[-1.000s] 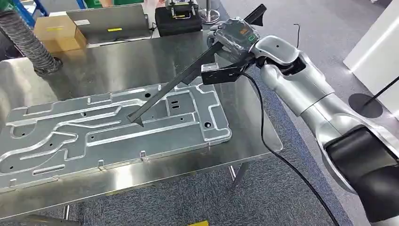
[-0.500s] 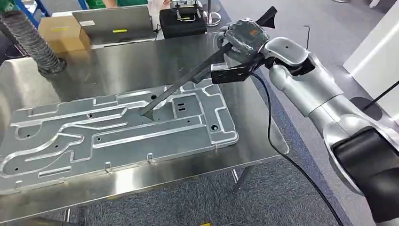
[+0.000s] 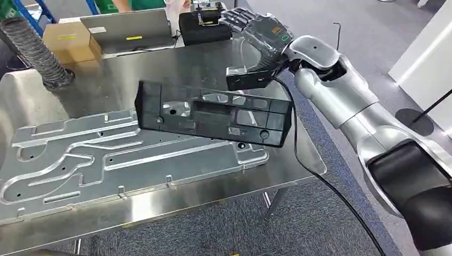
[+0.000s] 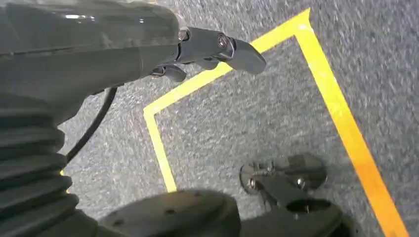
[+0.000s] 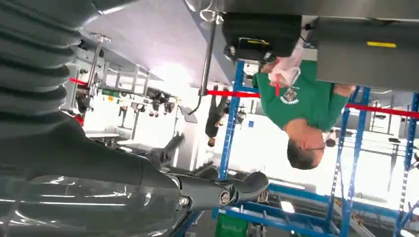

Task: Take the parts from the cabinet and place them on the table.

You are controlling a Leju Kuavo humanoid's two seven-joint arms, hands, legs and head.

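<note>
The right hand (image 3: 255, 29) was raised over the far edge of the steel table (image 3: 160, 69), fingers spread apart and holding nothing. Just below it and toward the robot, the black part (image 3: 213, 113) was apart from the fingers, tilted above the table; whether any edge of it touched the surface could not be told. It was a long, flat, dark panel with raised rims, several rectangular cut-outs and a few small round holes, one short end turned up like a flange. Beneath the part lay a large embossed metal plate (image 3: 106, 154) with channels and slots pressed into it.

The left hand (image 4: 217, 47) hung over grey carpet marked with yellow tape (image 4: 341, 118), its fingers apart and holding nothing.

Beyond the right hand sat a black case (image 3: 200, 26), a grey laptop (image 3: 128, 26) with a yellow sticker, and a cardboard box (image 3: 66, 37) with a yellow label; no lettering was legible. In the right wrist view a person in a green shirt (image 5: 296, 96) stood behind the table.
</note>
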